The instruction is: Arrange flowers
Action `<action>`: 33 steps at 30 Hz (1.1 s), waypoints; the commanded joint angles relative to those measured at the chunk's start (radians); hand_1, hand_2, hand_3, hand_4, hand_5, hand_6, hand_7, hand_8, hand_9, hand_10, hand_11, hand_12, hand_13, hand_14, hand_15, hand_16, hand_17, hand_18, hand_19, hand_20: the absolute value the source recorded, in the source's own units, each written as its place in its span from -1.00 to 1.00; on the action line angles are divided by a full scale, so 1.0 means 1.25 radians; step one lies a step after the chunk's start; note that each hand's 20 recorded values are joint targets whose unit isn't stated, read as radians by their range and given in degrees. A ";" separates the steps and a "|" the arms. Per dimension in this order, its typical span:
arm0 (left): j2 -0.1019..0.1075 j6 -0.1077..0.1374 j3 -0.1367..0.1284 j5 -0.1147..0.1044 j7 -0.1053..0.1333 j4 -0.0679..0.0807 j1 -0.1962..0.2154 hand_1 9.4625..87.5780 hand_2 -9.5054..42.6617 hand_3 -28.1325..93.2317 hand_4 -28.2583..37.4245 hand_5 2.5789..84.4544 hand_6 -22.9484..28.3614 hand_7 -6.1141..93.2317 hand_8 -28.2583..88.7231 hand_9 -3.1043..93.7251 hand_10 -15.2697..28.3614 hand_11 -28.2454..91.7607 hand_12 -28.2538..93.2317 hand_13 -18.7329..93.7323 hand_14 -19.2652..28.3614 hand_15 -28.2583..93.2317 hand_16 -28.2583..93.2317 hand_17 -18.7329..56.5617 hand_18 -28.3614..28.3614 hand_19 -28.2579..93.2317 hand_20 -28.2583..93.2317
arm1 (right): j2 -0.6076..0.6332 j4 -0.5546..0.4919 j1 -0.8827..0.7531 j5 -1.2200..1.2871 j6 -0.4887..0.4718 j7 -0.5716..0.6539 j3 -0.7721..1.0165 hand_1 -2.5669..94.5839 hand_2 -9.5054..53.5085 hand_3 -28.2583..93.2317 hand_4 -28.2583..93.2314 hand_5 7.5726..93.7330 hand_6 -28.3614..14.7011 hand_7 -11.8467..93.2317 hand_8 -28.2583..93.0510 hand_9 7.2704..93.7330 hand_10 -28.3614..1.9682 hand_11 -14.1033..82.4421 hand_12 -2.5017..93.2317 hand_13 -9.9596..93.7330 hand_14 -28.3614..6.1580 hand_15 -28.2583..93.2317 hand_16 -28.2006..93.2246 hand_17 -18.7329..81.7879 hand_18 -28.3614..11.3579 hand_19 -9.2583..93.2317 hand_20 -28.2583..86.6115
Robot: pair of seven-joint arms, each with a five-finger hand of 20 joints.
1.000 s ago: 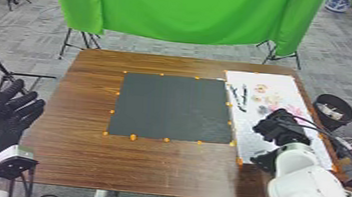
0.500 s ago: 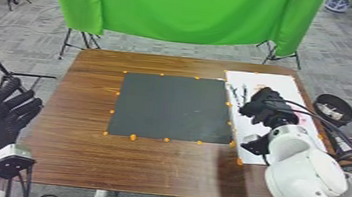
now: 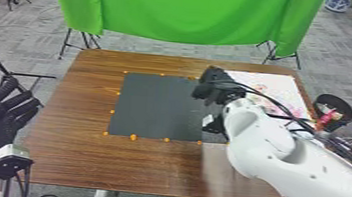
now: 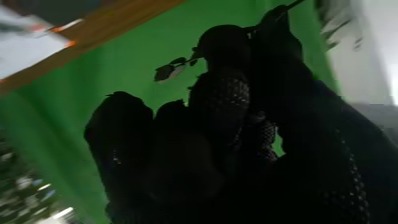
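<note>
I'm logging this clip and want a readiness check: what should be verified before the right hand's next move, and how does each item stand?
1. Leafy sprig pinched in the right hand: ok.
2. Right hand over the dark mat: ok, toward the mat's right side.
3. Sprig set down on the mat: not ok, it is in the hand's pinch.
4. Exact landing spot for the sprig: cannot tell.
5. Left hand away from the mat: ok, open at the far left.
6. More pieces to pick from on the white sheet: ok, pinkish ones lie there.
</note>
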 commanded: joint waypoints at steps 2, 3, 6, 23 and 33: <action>-0.010 -0.001 0.001 0.031 -0.057 0.003 -0.053 -0.50 -0.36 0.53 -0.80 -0.18 0.25 -0.66 -0.66 -0.26 0.56 -0.07 -0.36 -0.29 0.86 0.32 -0.73 -0.73 0.78 0.20 -0.43 | -0.161 0.071 0.128 0.000 -0.025 -0.045 -0.137 -0.05 -0.67 0.79 -0.64 0.46 0.12 0.27 -0.16 0.72 0.01 0.69 -0.42 0.79 0.31 0.93 -0.20 0.64 -0.26 1.00 0.60; -0.008 0.000 0.002 0.027 -0.055 0.003 -0.051 -0.50 -0.36 0.53 -0.80 -0.18 0.25 -0.66 -0.66 -0.26 0.56 -0.07 -0.36 -0.29 0.86 0.32 -0.73 -0.73 0.78 0.20 -0.43 | -0.174 0.083 0.136 0.000 -0.024 -0.051 -0.156 -0.05 -0.67 0.79 -0.64 0.46 0.12 0.28 -0.16 0.72 0.01 0.69 -0.42 0.79 0.31 0.93 -0.20 0.64 -0.26 1.00 0.60; -0.019 -0.013 0.016 0.047 -0.086 0.014 -0.087 -0.49 -0.36 0.53 -0.81 -0.18 0.25 -0.66 -0.66 -0.26 0.57 -0.07 -0.36 -0.29 0.87 0.32 -0.73 -0.73 0.78 0.20 -0.43 | -0.206 0.109 0.147 -0.005 -0.031 -0.057 -0.192 -0.05 -0.66 0.79 -0.64 0.46 0.12 0.28 -0.17 0.71 0.02 0.69 -0.42 0.78 0.31 0.93 -0.20 0.63 -0.24 1.00 0.60; -0.029 -0.061 0.118 0.089 -0.149 0.067 -0.266 -0.49 -0.37 0.53 -0.81 -0.18 0.25 -0.66 -0.66 -0.26 0.57 -0.07 -0.36 -0.30 0.87 0.32 -0.73 -0.73 0.78 0.20 -0.43 | -0.322 0.270 0.185 -0.013 -0.023 -0.050 -0.334 -0.05 -0.64 0.77 -0.68 0.41 0.16 0.31 -0.21 0.69 0.07 0.69 -0.42 0.77 0.35 0.92 -0.20 0.61 -0.22 1.00 0.56; -0.035 -0.059 0.131 0.089 -0.150 0.070 -0.280 -0.49 -0.36 0.53 -0.81 -0.18 0.25 -0.67 -0.65 -0.26 0.56 -0.07 -0.36 -0.29 0.87 0.32 -0.73 -0.73 0.78 0.20 -0.43 | -0.322 0.294 0.192 -0.019 -0.029 -0.102 -0.351 -0.04 -0.63 0.77 -0.71 0.39 0.17 0.33 -0.23 0.67 0.09 0.68 -0.43 0.75 0.36 0.92 -0.20 0.59 -0.21 1.00 0.54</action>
